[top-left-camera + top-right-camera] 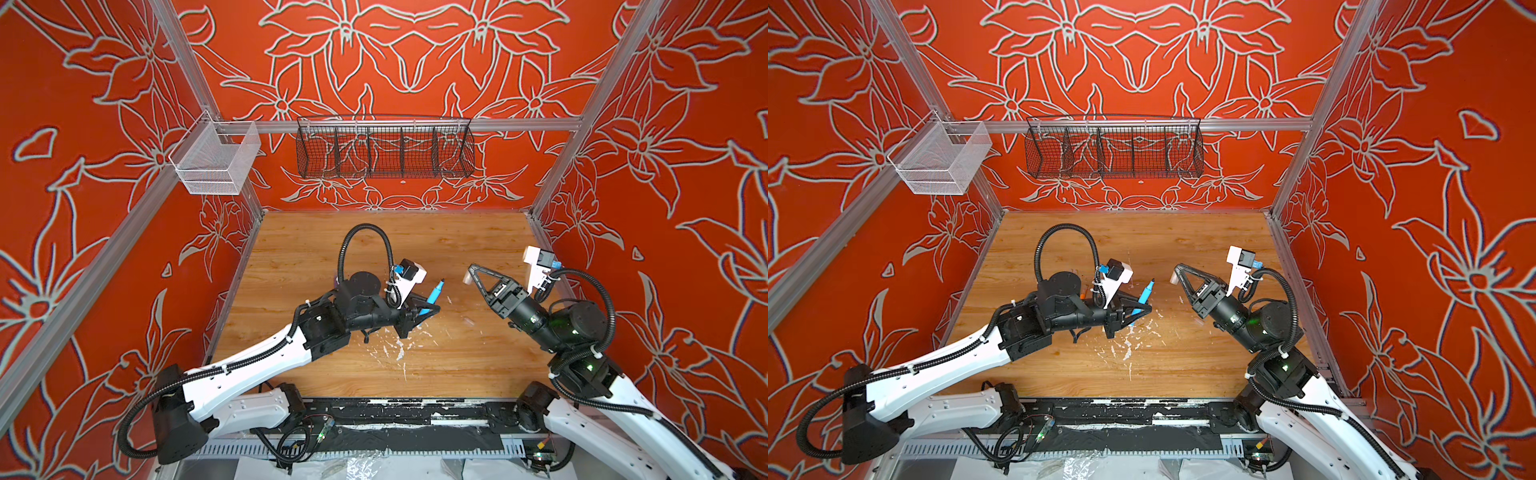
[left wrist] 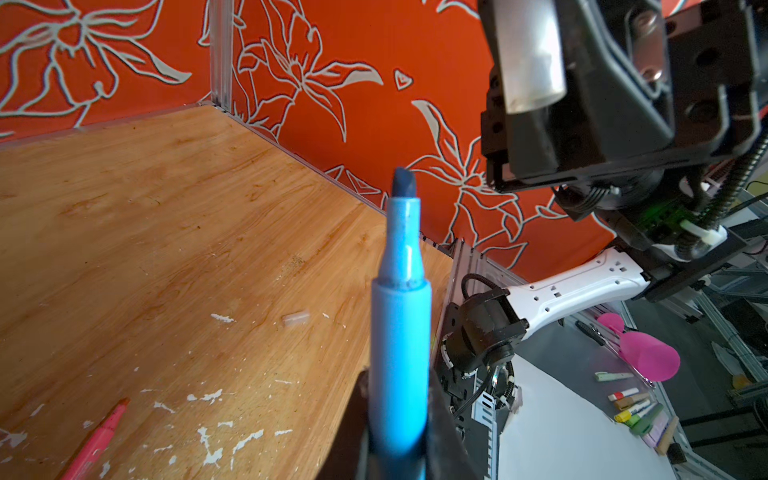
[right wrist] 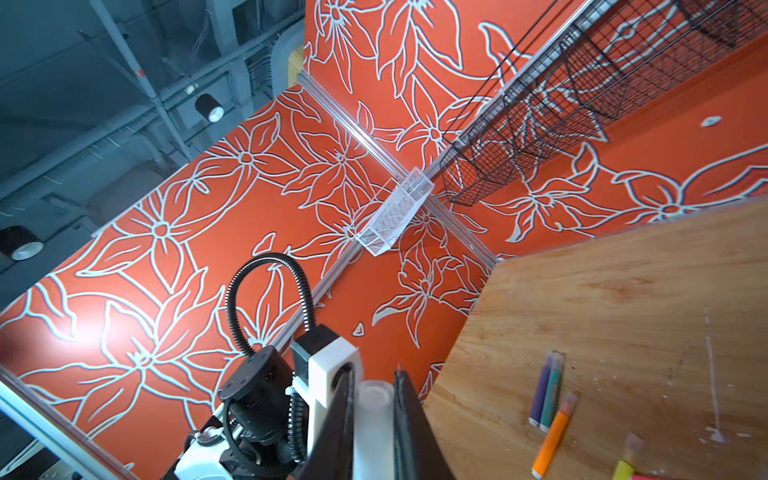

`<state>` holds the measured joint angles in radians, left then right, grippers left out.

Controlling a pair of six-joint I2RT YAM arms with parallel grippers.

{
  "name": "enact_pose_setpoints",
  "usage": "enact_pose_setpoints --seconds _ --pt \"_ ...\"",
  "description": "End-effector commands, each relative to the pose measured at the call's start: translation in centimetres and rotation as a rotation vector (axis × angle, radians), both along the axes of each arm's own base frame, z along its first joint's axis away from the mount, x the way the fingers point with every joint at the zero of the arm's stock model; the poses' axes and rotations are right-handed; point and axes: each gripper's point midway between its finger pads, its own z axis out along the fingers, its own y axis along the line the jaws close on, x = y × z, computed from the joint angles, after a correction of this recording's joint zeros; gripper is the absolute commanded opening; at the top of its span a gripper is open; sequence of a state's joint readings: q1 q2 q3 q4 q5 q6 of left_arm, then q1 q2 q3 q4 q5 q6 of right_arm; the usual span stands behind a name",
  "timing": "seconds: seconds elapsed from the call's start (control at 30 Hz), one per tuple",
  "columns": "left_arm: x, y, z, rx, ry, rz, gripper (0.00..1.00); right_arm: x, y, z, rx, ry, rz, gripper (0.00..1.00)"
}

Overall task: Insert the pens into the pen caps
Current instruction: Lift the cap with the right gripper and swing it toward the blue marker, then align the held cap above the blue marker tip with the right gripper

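1. Left gripper [image 1: 424, 311]: centre of both top views, jaws clamped tight on blue pen [image 1: 435, 292], bare tip angled toward upper right.
2. Right gripper [image 1: 468, 275]: right of centre, pinched closed on clear pen cap [image 3: 374, 409], which stood apart from the pen tip.
3. Loose pen cap [image 2: 296, 319]: lay on wooden table [image 1: 457, 365].
4. Purple pen [image 3: 541, 390], green pen [image 3: 552, 392], orange pen [image 3: 555, 436]: lay together on the table.
5. Pink-red pen [image 2: 99, 440]: lay on the table.

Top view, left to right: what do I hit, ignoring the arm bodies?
From the left: white mesh basket → blue pen, held by left gripper → clear pen cap, held by right gripper.
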<state>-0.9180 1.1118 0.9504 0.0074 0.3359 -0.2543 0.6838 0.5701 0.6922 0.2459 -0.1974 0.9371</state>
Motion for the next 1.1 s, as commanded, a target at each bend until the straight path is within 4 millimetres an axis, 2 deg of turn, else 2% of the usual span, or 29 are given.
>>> enact_pose_setpoints --seconds 0.0,0.37,0.6,0.93,1.07 --pt "-0.1 -0.9 2.1 -0.053 -0.045 -0.015 0.00 -0.8 0.4 1.1 0.064 -0.033 0.045 0.00" --pt "-0.6 -2.0 1.8 -0.043 -0.049 -0.038 0.00 0.0 1.8 -0.4 0.020 -0.013 0.032 0.00" --pt "-0.7 -1.5 2.1 -0.041 -0.064 -0.026 0.00 1.0 1.3 -1.4 -0.012 0.000 -0.041 0.00" --pt "-0.7 -1.4 2.1 -0.032 -0.071 -0.022 0.00 1.4 1.5 -1.6 -0.027 -0.001 -0.049 0.00" --pt "-0.8 -1.3 2.1 -0.034 -0.072 -0.023 0.00 1.7 1.0 -1.9 -0.045 -0.001 -0.088 0.00"
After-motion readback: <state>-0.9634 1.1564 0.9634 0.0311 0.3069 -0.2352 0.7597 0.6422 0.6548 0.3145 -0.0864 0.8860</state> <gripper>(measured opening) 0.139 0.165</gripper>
